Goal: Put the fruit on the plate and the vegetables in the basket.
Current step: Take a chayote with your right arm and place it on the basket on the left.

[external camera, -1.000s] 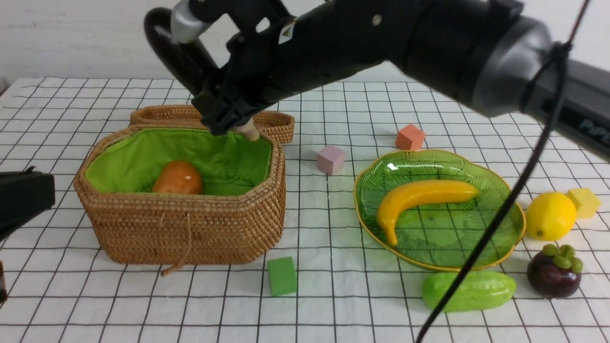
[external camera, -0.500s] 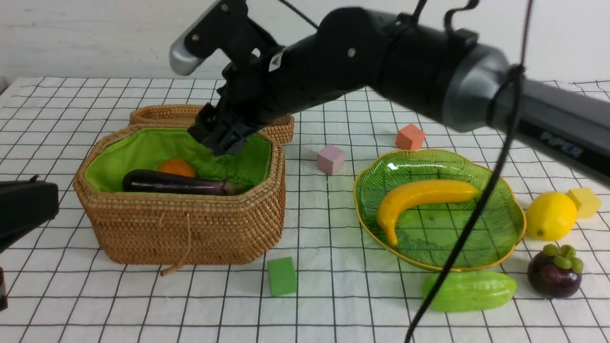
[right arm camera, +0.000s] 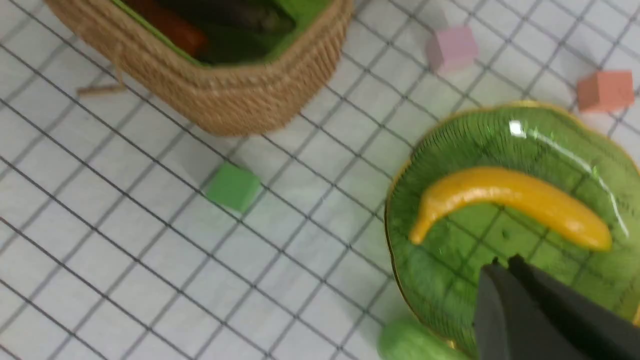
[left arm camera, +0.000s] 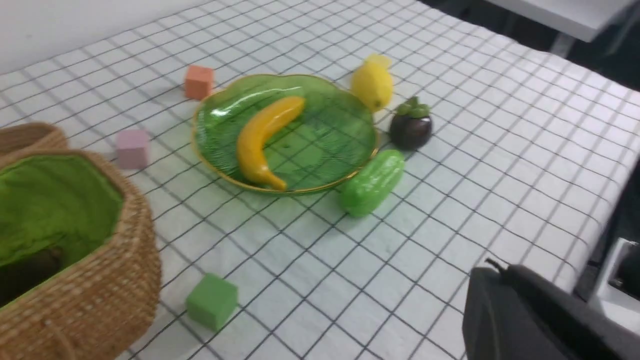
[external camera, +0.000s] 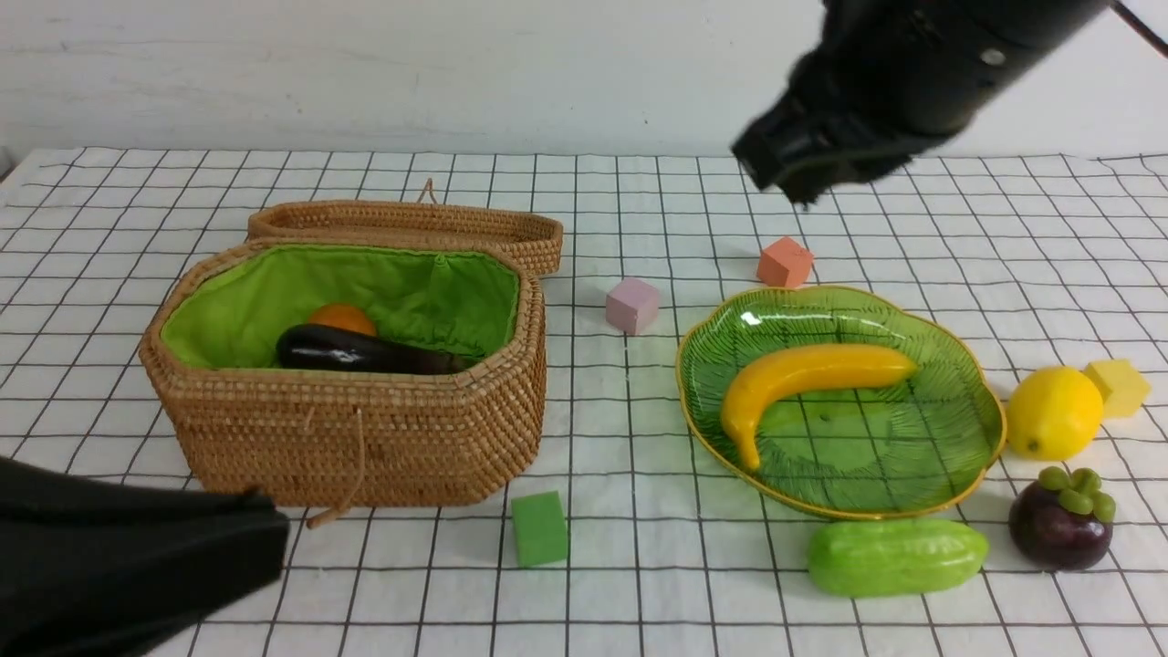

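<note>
The woven basket (external camera: 356, 438) stands at the left with a dark purple eggplant (external camera: 365, 351) and an orange-brown potato (external camera: 340, 319) lying in its green lining. On the green plate (external camera: 958, 429) lies the banana (external camera: 812, 374). The lemon (external camera: 1054, 412) and the mangosteen (external camera: 1061, 525) sit on the cloth to the right of the plate, and the cucumber (external camera: 897, 557) lies in front of it. My right gripper (right arm camera: 502, 261) hangs shut and empty high above the plate. My left gripper (left arm camera: 492, 265) is shut and empty, high at the near left.
The basket's lid (external camera: 411, 224) lies open behind it. A pink cube (external camera: 632, 305), an orange cube (external camera: 785, 262), a yellow cube (external camera: 1118, 387) and a green block (external camera: 540, 527) are scattered on the checked cloth. The table's right edge shows in the left wrist view.
My right gripper let the eggplant go into the basket, then rose and swung right to above the plate, shutting. The left arm has come further into view at the bottom left.
</note>
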{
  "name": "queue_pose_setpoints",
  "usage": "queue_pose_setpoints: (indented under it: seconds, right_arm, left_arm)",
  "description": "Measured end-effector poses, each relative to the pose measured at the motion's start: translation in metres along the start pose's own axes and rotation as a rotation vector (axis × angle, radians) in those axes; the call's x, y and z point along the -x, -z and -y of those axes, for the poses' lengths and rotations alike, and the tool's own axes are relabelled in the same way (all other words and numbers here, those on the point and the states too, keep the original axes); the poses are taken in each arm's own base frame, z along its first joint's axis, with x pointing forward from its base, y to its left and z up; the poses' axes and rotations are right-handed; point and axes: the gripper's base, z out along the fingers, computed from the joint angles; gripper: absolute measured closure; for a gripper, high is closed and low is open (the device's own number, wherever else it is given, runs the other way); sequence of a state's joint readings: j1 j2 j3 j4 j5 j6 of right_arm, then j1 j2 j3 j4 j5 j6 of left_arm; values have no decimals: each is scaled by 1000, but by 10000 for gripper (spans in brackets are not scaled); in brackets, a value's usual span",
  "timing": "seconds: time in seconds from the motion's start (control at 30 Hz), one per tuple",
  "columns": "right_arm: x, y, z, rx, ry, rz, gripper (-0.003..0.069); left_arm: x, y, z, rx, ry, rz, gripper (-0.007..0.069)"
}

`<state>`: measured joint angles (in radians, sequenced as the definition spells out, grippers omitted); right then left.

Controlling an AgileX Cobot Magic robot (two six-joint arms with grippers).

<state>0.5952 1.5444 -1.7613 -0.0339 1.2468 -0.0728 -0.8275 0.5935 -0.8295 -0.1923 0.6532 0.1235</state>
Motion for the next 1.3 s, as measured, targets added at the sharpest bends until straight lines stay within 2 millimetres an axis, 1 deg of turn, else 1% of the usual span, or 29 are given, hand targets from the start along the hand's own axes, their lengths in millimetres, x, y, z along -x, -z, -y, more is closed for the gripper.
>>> queue_pose_setpoints:
  seconds: [0.03,0.07,0.1,0.13,0.17,0.2,0.23,0.27,0.3,0.33,0.37,0.4,0.43,0.47,0.5,0.53,0.57,0.6,0.63,0.67,0.73,0.77,0.83,0.93,1.03,1.2,1.3]
  right_arm:
    - [-4,-4,2,-2,-5,-20,666]
    - [-18,-7,7,-15,-13,-60,666]
    - [-35,-14,14,-29,-15,-118,664]
    - [-59,-25,21,-38,-16,-198,656]
    - [-69,-30,24,-40,-14,-231,646]
    - [-85,-41,29,-37,-1,-286,629]
    - [-102,-57,32,-28,30,-329,598]
    - [-105,-59,33,-27,35,-334,592]
    - [-124,-78,33,-4,102,-359,536]
    - [-132,-89,31,12,174,-339,476]
    - [-138,-97,30,19,226,-325,442]
    - [-146,-107,28,27,301,-296,358]
    - [-152,-113,27,33,364,-283,307]
    - [-154,-117,27,28,400,-258,258]
    - [-159,-126,26,26,477,-230,189]
    - [-159,-126,26,26,477,-231,178]
    - [-163,-136,26,24,554,-209,101]
    - [-164,-138,26,25,561,-209,85]
    - [-166,-146,26,25,598,-200,42]
    - [-166,-151,26,23,615,-193,27]
    - [-166,-160,27,18,633,-181,17]
    - [-166,-161,27,17,634,-179,18]
    - [-165,-172,28,11,642,-167,51]
    - [-169,-180,28,26,641,-192,111]
    - [-171,-180,27,43,645,-222,146]
    - [-181,-177,25,106,631,-323,156]
    - [-184,-176,22,133,620,-351,158]
  left_arm:
    - [0,0,0,0,0,0,638]
    - [0,0,2,-19,-15,2,638]
    - [0,0,4,-40,-39,4,638]
    - [0,0,5,-57,-48,5,638]
    - [0,0,6,-65,-53,5,638]
    - [0,0,7,-72,-58,3,638]
    - [0,0,7,-80,-63,0,638]
    - [0,0,7,-82,-64,0,638]
    - [-1,0,8,-86,-70,-7,638]
    - [-2,0,8,-90,-70,-15,638]
    - [-2,0,8,-92,-71,-18,638]
    - [-3,0,8,-94,-71,-25,638]
    - [-3,0,9,-94,-73,-26,638]
    - [-3,0,9,-95,-73,-26,638]
    - [-3,0,9,-95,-75,-28,638]
    - [-3,0,9,-95,-76,-29,638]
    - [-3,0,9,-96,-77,-29,638]
    - [-3,0,9,-97,-77,-31,638]
    - [-3,0,9,-97,-77,-33,638]
    - [-3,0,9,-98,-76,-34,638]
    - [-4,1,9,-99,-76,-37,638]
    - [-4,1,9,-99,-76,-37,638]
    - [-4,1,9,-99,-76,-38,638]
    - [-4,1,9,-99,-79,-39,638]
    - [-5,1,9,-102,-80,-47,638]
    - [-5,1,9,-104,-80,-54,638]
    - [-6,1,9,-105,-80,-58,638]
